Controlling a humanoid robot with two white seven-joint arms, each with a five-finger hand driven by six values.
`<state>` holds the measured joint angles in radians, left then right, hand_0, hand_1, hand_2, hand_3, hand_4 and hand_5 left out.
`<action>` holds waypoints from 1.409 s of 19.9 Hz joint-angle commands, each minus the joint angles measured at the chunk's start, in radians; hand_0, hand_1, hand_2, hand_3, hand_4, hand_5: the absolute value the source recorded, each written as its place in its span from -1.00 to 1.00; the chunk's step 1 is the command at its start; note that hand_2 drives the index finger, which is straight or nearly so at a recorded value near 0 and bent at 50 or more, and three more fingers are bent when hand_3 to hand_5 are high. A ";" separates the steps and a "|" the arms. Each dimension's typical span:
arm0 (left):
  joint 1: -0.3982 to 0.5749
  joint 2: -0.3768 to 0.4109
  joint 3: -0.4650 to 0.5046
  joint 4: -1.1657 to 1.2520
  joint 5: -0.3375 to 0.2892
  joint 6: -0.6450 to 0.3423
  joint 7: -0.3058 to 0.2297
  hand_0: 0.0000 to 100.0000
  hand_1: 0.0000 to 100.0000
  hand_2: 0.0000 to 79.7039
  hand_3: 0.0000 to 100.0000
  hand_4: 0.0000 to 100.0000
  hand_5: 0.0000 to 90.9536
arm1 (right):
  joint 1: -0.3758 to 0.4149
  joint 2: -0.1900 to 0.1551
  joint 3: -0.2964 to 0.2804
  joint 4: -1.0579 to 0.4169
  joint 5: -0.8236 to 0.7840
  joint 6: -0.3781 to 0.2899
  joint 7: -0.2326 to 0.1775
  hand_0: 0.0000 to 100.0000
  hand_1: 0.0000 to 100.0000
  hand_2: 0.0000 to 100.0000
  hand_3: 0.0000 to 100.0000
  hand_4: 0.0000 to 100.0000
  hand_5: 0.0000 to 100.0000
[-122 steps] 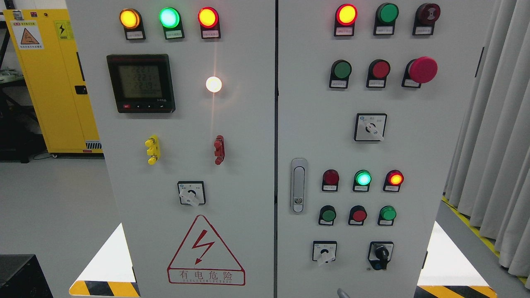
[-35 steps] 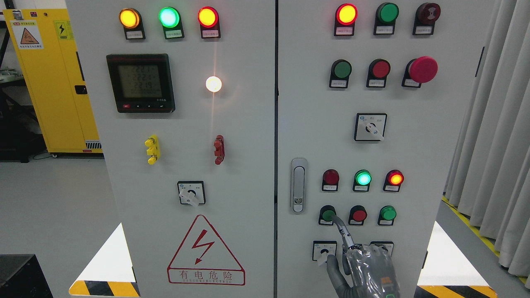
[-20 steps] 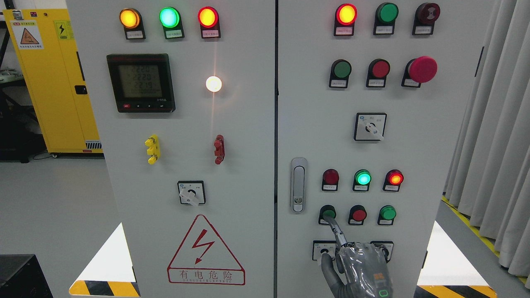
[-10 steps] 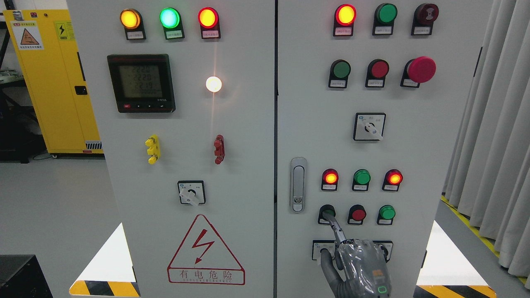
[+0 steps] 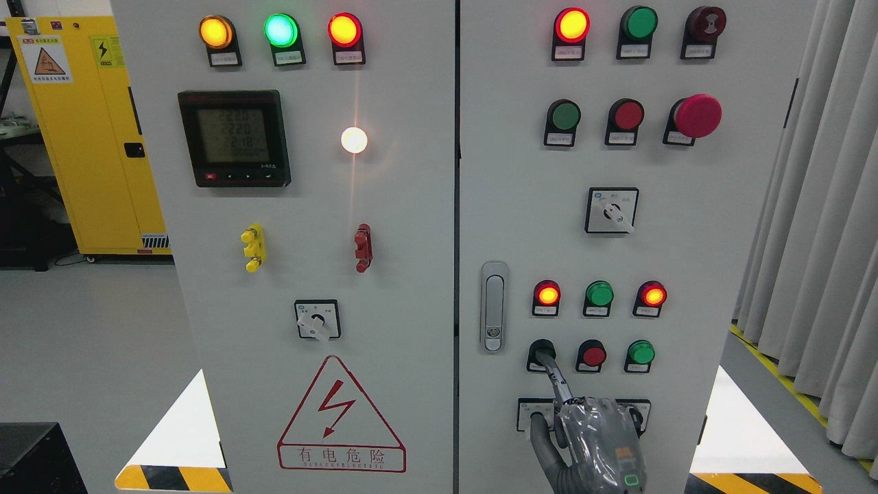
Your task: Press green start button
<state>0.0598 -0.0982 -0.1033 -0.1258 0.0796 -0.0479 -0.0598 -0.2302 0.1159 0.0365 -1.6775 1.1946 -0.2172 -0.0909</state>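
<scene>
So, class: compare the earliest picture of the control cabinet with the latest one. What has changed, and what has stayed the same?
The right hand has come up from the bottom edge, and its extended index finger now presses the green start button. Above it, the left red lamp has lit and the green lamp has gone dark. The other lamps, switches and meter look unchanged.

A tall yellow cabinet (image 5: 82, 130) stands at 9 o'clock, with warning stickers near its top. The floor (image 5: 89, 343) is smooth and light gray. Long gray curtains (image 5: 823, 219) hang at 3 o'clock. Yellow and black striped tape (image 5: 171, 478) marks the floor at 7 o'clock and at 5 o'clock. A black box (image 5: 34, 456) sits at 8 o'clock.
</scene>
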 commanded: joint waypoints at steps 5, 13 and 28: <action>0.000 0.000 -0.001 0.000 0.000 0.000 0.001 -0.76 0.11 -1.00 -1.00 -1.00 -1.00 | 0.015 0.007 -0.004 -0.013 -0.004 -0.004 -0.009 0.53 0.73 -0.99 1.00 1.00 1.00; 0.000 0.000 0.000 0.000 0.000 0.000 0.000 -0.76 0.11 -1.00 -1.00 -1.00 -1.00 | 0.034 0.007 -0.007 -0.059 -0.006 -0.007 -0.021 0.53 0.73 -0.98 1.00 1.00 1.00; 0.000 0.000 -0.001 0.000 -0.001 0.000 0.000 -0.76 0.11 -1.00 -1.00 -1.00 -1.00 | 0.083 0.008 0.026 -0.169 -0.018 -0.014 -0.038 0.53 0.72 -0.96 1.00 1.00 1.00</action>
<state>0.0598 -0.0982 -0.1033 -0.1258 0.0792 -0.0479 -0.0585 -0.1664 0.1200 0.0365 -1.7657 1.1802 -0.2326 -0.1286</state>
